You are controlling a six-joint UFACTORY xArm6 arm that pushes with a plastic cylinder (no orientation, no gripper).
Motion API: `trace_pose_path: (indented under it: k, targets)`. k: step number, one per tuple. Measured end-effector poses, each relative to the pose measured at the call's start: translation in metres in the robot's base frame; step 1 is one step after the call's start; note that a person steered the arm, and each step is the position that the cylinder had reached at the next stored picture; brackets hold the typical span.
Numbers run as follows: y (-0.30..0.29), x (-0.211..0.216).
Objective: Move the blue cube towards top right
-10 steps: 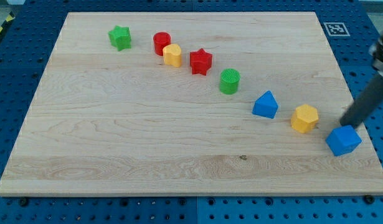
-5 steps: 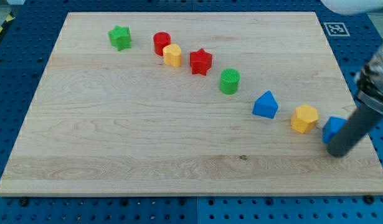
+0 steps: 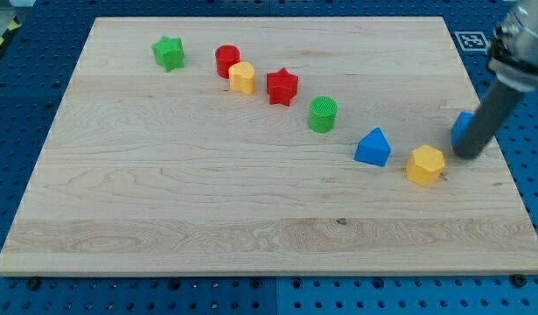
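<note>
Board (image 3: 207,192): pale wood w/ grain. Blocks: green star (image 3: 168,52), red cylinder (image 3: 227,59), yellow block (image 3: 242,78), red star (image 3: 282,87), green cylinder (image 3: 322,115) w/ ribbed top, blue wedge-ish block (image 3: 373,147), yellow hexagon (image 3: 425,164), blue cube (image 3: 462,129). Rod dark grey. Surround: blue pegboard (image 3: 24,96).

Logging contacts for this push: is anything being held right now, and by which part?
Nothing is held; I have no claw. My tip sits at the lower right side of the blue cube, which the rod mostly hides; actual contact cannot be told.
</note>
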State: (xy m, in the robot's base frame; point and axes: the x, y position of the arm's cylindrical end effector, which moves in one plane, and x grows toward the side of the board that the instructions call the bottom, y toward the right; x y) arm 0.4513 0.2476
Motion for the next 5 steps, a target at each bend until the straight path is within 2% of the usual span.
trace_pose_path:
  k: [1,3,4,5]
  targets:
    - [-0.003,-0.044]
    - [0.023,0.015]
    - [0.037,-0.032]
    - [0.007,-0.093]
